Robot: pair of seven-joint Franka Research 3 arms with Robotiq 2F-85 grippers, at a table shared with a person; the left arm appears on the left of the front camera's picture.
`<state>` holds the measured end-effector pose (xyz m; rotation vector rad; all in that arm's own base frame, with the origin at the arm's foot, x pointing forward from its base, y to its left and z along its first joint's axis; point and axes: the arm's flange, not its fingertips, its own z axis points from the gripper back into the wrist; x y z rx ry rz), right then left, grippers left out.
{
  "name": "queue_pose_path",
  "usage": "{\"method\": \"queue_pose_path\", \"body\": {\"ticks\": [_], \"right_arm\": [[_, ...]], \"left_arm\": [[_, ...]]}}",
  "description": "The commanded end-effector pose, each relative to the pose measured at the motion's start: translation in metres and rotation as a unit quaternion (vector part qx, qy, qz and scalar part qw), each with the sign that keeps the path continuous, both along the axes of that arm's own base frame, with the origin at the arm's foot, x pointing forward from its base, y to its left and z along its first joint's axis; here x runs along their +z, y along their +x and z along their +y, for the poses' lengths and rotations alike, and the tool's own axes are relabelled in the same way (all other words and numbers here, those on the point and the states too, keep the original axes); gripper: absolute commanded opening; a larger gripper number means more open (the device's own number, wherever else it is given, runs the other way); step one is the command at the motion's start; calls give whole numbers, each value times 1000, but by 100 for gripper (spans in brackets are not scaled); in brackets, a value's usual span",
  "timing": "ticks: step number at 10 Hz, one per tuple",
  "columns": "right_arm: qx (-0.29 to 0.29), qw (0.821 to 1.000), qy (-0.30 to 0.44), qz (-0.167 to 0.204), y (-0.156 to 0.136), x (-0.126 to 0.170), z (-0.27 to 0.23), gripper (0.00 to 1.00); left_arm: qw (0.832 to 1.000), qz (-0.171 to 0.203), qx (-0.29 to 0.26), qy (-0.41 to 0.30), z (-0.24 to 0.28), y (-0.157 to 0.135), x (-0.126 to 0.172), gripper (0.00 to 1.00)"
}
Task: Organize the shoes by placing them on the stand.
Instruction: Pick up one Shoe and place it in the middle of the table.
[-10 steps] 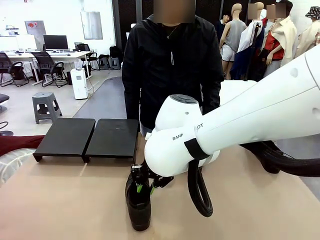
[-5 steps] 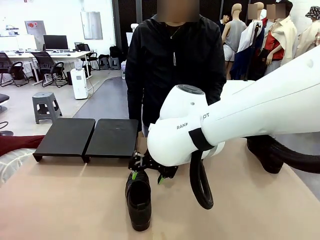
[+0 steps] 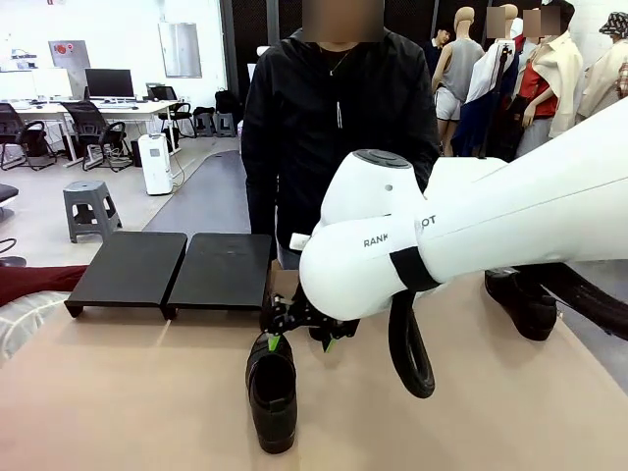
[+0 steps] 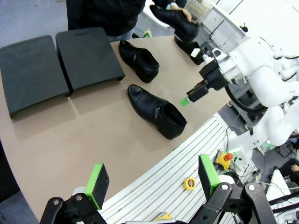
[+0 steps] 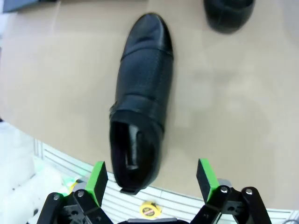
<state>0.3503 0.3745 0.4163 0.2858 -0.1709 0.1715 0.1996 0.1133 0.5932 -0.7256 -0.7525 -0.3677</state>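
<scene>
Now, my right jaws spread above the near shoe (image 5: 140,107), I should straddle its collar, pinch firmly, then lift toward the stand (image 3: 128,270)

Bright, even indoor light
Soft shadows fall beside the shoe (image 5: 140,107) on the table (image 5: 224,102); its toe shows mild sheen; wrist views bend at the edges.

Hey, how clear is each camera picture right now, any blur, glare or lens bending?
Front view: evenly lit, sharp, soft shine on the glossy black leather loafer. Left wrist view: wide lens bows the near edge of the tan tabletop. Right wrist view: slightly soft, dull sheen on that loafer's toe.
</scene>
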Motion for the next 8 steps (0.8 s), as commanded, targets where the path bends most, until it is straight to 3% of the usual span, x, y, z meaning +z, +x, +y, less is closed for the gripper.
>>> {"method": "queue_pose_path", "body": {"ticks": [1,3,5,6,7,8], "right_arm": [[38,999,4,7,-20,9,20,100],[97,995,-20,-4,-44,12,51,100],[88,996,-15,-17,-42,24,38,100],[73,997,-15,-11,-39,42,8,100],[78,996,-38,28,-52,73,-44,100],[61,996,-62,6,-65,96,-101,100]], "left_arm": [[1000,-8,-9,-5,0,-1,-1,100],[1000,-8,-9,-5,0,-1,-1,100],[1000,-8,-9,-5,0,-1,-1,100],[1000,-8,-9,-5,0,-1,-1,100],[1000,-8,-9,-5,0,-1,-1,100],[1000,-8,-9,-5,0,-1,-1,100]]}}
